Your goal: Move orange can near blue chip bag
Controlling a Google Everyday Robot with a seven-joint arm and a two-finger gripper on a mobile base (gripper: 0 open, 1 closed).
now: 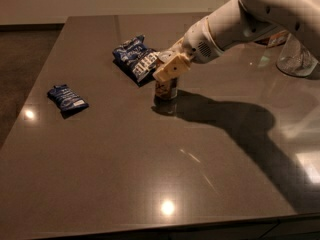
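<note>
Release of the orange can [166, 90] by the gripper [168, 74] is observed.
The can stands upright directly under the gripper; the blue chip bag [135, 59] is found close beside it.

One white arm [250, 19] enters from the upper right and slopes down to the left. Its wrist [201, 45] lies behind and to the right of the jaws, raised above them. The tan gripper [170, 70] is angled downward, around the upper part of the orange can [166, 90].
</note>
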